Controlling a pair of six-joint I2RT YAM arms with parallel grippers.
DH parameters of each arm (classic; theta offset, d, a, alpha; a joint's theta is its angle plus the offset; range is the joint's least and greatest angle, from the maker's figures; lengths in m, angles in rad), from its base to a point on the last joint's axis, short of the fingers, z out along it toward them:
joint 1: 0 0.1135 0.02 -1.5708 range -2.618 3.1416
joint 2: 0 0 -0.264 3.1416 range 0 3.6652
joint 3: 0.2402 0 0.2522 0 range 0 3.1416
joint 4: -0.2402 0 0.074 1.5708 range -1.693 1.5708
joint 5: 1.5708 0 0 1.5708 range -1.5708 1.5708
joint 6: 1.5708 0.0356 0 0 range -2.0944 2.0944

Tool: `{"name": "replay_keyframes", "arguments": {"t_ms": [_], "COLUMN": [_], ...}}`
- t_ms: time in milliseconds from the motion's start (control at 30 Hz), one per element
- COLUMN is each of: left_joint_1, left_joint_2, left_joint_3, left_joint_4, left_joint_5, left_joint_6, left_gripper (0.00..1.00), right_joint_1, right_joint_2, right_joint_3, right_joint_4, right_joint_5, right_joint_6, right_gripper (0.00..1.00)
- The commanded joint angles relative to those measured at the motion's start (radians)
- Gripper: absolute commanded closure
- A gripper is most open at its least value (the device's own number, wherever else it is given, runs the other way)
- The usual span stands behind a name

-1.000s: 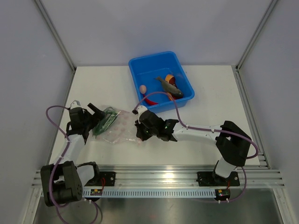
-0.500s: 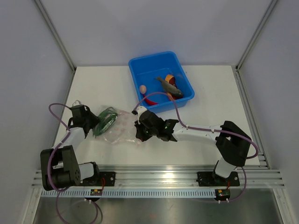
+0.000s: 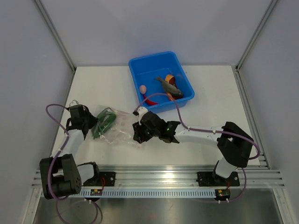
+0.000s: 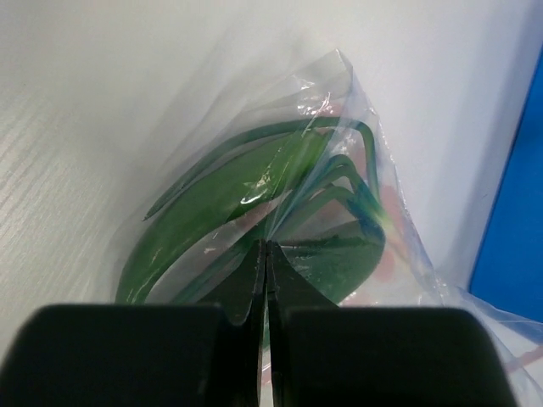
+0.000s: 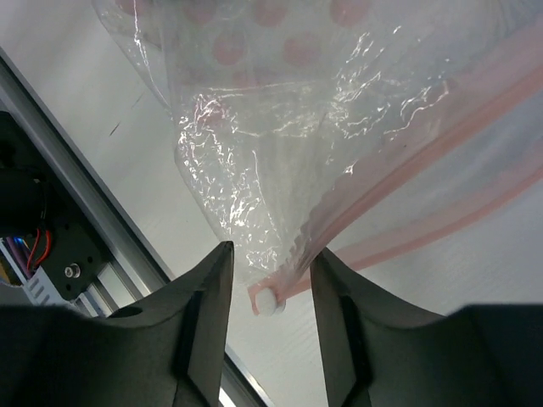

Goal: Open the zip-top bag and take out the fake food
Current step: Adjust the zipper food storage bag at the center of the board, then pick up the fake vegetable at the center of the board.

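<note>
The zip-top bag (image 3: 119,127) lies crinkled on the white table between my two grippers. Green fake food (image 3: 103,122) is inside its left end. In the left wrist view my left gripper (image 4: 266,248) is shut on a fold of the clear zip-top bag (image 4: 356,110), just in front of the green fake food (image 4: 225,199). My right gripper (image 5: 270,254) is open around the bag's right corner. The pink zip strip (image 5: 407,182) and its white slider (image 5: 270,302) sit loose between the jaws. From above, the right gripper (image 3: 138,133) rests at the bag's right edge.
The blue tub (image 3: 140,63) stands behind the bag and holds a grey fish (image 3: 169,86), an orange slice (image 3: 169,77), a pale egg (image 3: 143,88) and a red chilli (image 3: 150,100). An aluminium rail (image 3: 159,177) runs along the table's near edge, close under my right gripper.
My left gripper has closed on the bag's left end. My right gripper has opened and let go of the zip strip. The bag has shifted slightly left.
</note>
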Motion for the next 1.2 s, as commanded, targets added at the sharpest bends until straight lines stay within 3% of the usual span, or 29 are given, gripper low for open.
{"name": "replay_keyframes", "arguments": {"t_ms": [0,167,333,400,667,1167], "left_joint_1": [-0.003,-0.002,-0.003,-0.002,-0.002,-0.024], "left_joint_2": [-0.039,-0.013,0.017,0.03,0.076,0.196], "left_joint_3": [0.023,0.02,0.023,0.023,0.028,0.047], "left_joint_4": [0.013,0.014,0.01,0.014,0.033,0.079], "left_joint_5": [-0.046,-0.047,-0.066,-0.066,-0.057,0.02], "left_joint_6": [-0.012,-0.02,-0.032,-0.034,-0.03,-0.026], "left_gripper": [1.0,1.0,1.0,1.0,1.0,1.0], "right_joint_1": [-0.001,-0.003,-0.032,-0.049,-0.116,-0.11], "right_joint_2": [-0.092,-0.237,-0.298,-0.272,-0.148,0.148], "right_joint_3": [-0.073,-0.199,-0.263,-0.254,-0.208,-0.036], "right_joint_4": [0.161,0.272,0.297,0.286,0.318,0.393], "right_joint_5": [0.029,0.171,0.273,0.277,0.207,-0.039], "right_joint_6": [0.004,0.03,0.076,0.087,0.093,0.058], "right_gripper": [0.5,0.48,0.6,0.61,0.64,0.62]}}
